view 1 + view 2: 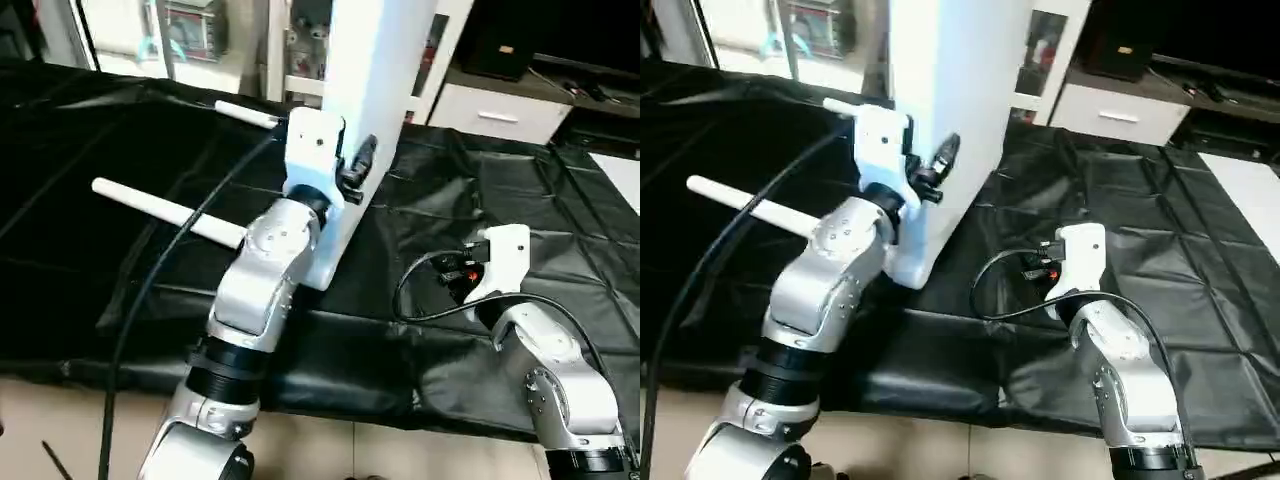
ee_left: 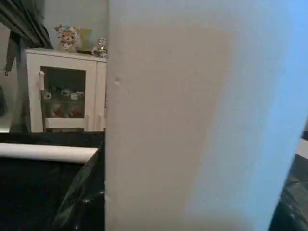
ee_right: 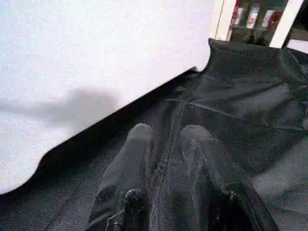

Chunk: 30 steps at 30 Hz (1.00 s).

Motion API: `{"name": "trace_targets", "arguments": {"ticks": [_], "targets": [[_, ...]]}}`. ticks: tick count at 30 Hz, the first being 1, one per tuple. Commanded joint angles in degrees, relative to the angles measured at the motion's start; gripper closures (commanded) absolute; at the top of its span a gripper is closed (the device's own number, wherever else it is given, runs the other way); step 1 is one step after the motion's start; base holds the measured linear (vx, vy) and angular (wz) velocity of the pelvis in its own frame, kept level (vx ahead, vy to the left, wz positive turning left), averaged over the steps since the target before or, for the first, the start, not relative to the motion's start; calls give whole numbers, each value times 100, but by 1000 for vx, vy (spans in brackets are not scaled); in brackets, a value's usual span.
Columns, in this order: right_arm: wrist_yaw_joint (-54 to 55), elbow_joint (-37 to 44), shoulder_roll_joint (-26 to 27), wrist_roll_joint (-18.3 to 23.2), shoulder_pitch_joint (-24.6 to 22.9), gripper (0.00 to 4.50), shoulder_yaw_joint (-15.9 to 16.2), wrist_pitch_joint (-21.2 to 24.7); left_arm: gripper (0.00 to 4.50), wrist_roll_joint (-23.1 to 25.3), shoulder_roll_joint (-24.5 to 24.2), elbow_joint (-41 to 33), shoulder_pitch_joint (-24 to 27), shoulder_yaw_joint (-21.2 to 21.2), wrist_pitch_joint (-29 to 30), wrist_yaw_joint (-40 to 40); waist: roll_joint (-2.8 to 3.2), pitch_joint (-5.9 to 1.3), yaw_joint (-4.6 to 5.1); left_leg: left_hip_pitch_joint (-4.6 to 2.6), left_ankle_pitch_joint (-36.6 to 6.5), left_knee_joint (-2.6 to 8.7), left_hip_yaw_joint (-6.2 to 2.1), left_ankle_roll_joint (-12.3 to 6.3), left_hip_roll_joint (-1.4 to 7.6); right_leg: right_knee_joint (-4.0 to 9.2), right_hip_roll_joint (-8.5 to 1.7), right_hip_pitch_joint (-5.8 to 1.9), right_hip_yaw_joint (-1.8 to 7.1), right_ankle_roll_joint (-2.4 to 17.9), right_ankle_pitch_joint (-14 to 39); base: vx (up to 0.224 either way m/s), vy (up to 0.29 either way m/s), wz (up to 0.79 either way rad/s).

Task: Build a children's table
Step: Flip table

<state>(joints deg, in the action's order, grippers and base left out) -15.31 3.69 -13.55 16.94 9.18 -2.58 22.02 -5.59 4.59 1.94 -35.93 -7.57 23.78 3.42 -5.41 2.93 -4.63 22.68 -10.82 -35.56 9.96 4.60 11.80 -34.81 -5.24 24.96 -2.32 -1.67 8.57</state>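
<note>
White tabletop point(image 1: 375, 90) standing on edge, legs point(image 1: 165, 209) projecting beyond it; left gripper point(image 1: 345, 180) against its near face, grip unclear; right gripper point(image 3: 166, 159) pressed together, apart.

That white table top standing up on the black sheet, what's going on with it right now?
A humanoid robot is partway through building a children's table. The table top stands on edge on the black sheet, with the left gripper up against its face. Two legs already stick out sideways from its far side. The right gripper, fingers together and holding nothing, hangs low over the sheet just beside the panel.
</note>
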Motion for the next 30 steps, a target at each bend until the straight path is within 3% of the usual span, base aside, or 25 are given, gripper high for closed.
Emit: {"name": "trace_targets", "arguments": {"ticks": [1, 7, 10, 16, 25, 27, 28, 30], "targets": [[29, 3, -18, -65, 71, 346, -97, 27, 161, 10, 68, -202, -198, 56, 30, -90, -14, -386, 28, -82, -1270, 464, 1, 84, 58, 421, -141, -306, 113, 413, 1508, 0, 0, 0], [8, -61, -28, -55, 140, 346, -71, 23, 118, 66, 11, -235, -220, 203, 132, -265, -34, -379, 67, -73, -1272, 467, -4, 59, 59, 419, -138, -301, 106, 419, 1544, 0, 0, 0], [-18, -85, -21, -66, 172, 346, -57, 24, 77, -225, 138, -332, -213, 280, 175, -50, -39, -390, 100, -64, -1171, 453, -2, 46, 53, 403, -142, -311, 106, 464, 1450, 0, 0, 0], [-41, -113, -25, -74, 197, 346, -58, 25, 72, -502, 46, -597, -98, 166, 414, 407, -19, -391, 105, -73, -1115, 450, 11, 2, 54, 387, -128, -307, 110, 565, 1277, 0, 0, 0], [-131, -178, -57, -87, 211, 346, -51, 29, 72, -1085, -704, -1533, 357, 35, 1177, 1399, -10, -380, 110, -97, -1083, 462, 24, 79, 66, 347, -118, -302, 119, 649, 1200, 0, 0, 0], [-152, -213, -59, -86, 238, 346, -41, 21, 72, -1289, -1078, -1866, 512, 118, 1422, 1748, -2, -375, 115, -93, -1130, 472, 17, 129, 61, 342, -119, -307, 118, 610, 1269, 0, 0, 0], [-163, -243, -59, -92, 261, 346, -35, 13, 72, -1421, -1229, -1999, 562, 244, 1553, 1866, -31, -371, 118, -99, -1171, 477, 17, 143, 65, 344, -124, -302, 117, 574, 1362, 0, 0, 0], [-172, -262, -54, -96, 279, 346, -30, 8, 72, -1508, -1349, -2062, 583, 384, 1635, 1918, -14, -364, 139, -97, -1213, 479, 20, 191, 58, 345, -121, -296, 121, 565, 1450, 0, 0, 0]]}}
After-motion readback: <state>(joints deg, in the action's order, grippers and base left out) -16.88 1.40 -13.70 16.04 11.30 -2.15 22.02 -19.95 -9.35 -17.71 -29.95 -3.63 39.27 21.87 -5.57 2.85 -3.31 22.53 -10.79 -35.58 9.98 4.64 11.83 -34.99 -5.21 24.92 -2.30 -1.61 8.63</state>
